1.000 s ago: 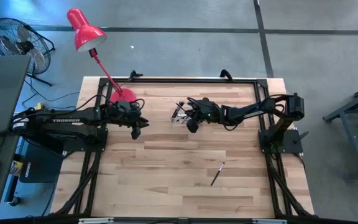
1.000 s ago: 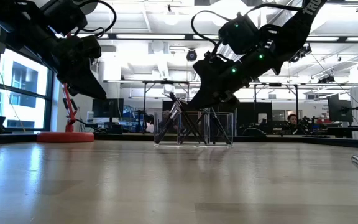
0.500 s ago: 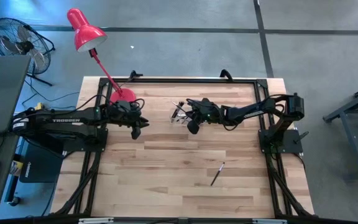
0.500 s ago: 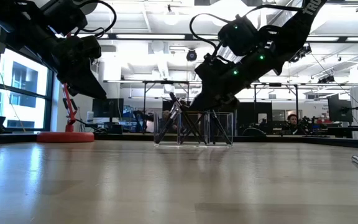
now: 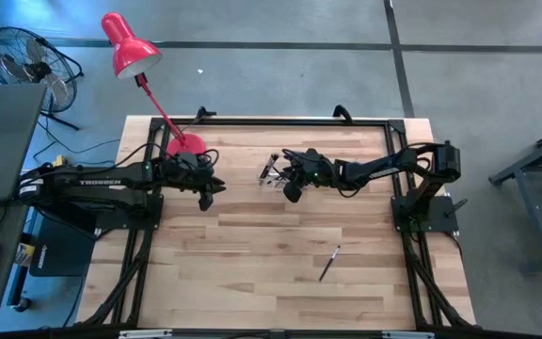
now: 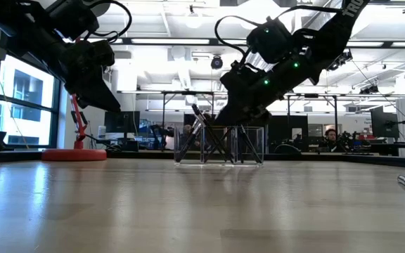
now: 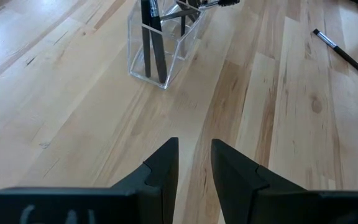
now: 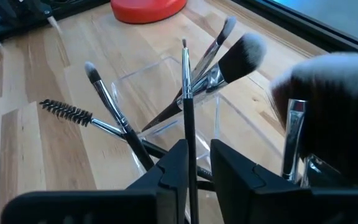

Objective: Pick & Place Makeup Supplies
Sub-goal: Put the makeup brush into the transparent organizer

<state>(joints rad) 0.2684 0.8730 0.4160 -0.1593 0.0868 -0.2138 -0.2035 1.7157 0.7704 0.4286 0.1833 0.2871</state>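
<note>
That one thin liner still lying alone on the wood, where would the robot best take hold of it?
Probably mid-handle. The liner lies flat on the table, thin and slanted, apart from everything else. So come straight down from above, with the fingers set across its length, not along it.

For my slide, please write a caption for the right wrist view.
Right tool over the clear holder, a thin liner between its fingers, among standing brushes.
</note>
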